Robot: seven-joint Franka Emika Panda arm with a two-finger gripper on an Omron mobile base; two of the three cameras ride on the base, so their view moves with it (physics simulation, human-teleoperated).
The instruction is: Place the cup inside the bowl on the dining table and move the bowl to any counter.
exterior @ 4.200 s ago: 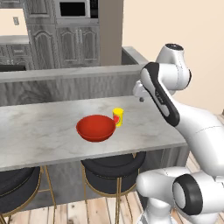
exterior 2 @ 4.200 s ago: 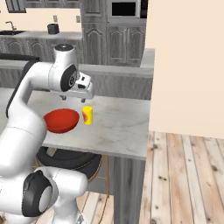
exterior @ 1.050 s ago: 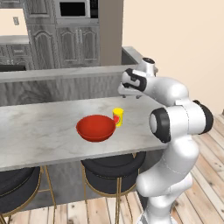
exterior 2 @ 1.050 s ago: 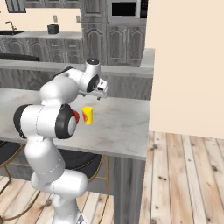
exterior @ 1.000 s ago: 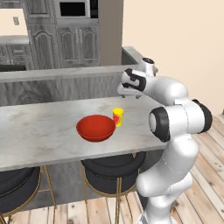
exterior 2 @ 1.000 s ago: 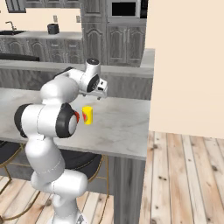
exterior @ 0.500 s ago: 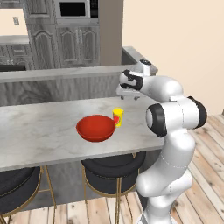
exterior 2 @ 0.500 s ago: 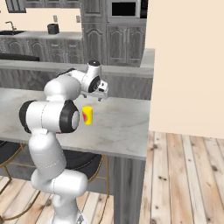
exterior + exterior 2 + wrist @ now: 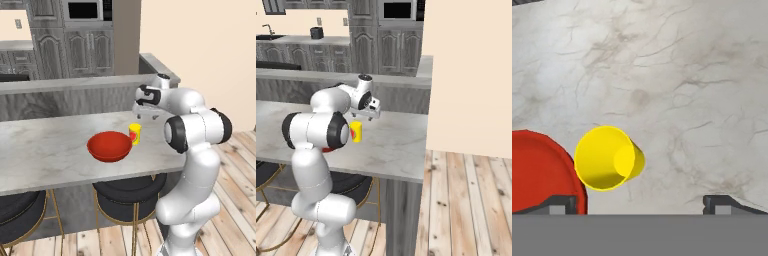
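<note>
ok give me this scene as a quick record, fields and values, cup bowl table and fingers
cup: yellow, upright, empty, on the table beside the bowl
bowl: red, empty, on the table
cup vs bowl: close together, contact unclear
table: marble top, stools under it
gripper: above the cup, a little off to one side
fingers: open, holding nothing
task stage: cup not yet in bowl

Small yellow cup (image 9: 134, 133) with a red patch on its side, upright and empty, open mouth up, on the dining table (image 9: 45, 150); just beside the right rim of the bowl (image 9: 109, 146), whether touching cannot be told. Wide, shallow, glossy red, upright and empty, much broader than the cup. Long pale grey-white marble slab with darker veining, both things near its right end.
</note>
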